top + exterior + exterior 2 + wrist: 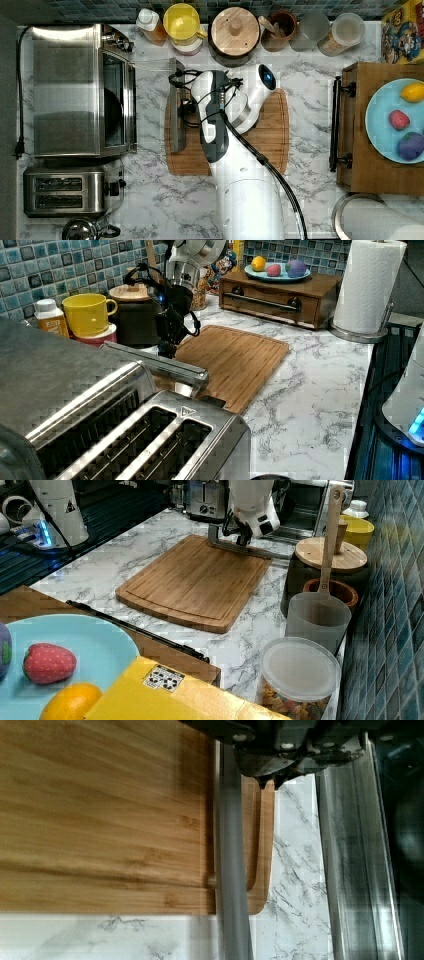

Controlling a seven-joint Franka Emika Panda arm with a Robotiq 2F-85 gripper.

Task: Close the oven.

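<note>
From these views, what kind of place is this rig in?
Likely a kitchen counter, real or mock-up: a marble-look countertop against a tiled backsplash, with an oven, a two-slot toaster and a wooden cutting board.

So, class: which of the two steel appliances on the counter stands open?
The oven: its glass door hangs down flat; the two-slot toaster has no door.

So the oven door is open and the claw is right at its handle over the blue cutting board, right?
Almost. The board is brown wood, not blue, as the top view shows. The oven door is open, and the claw is at its handle.
</note>
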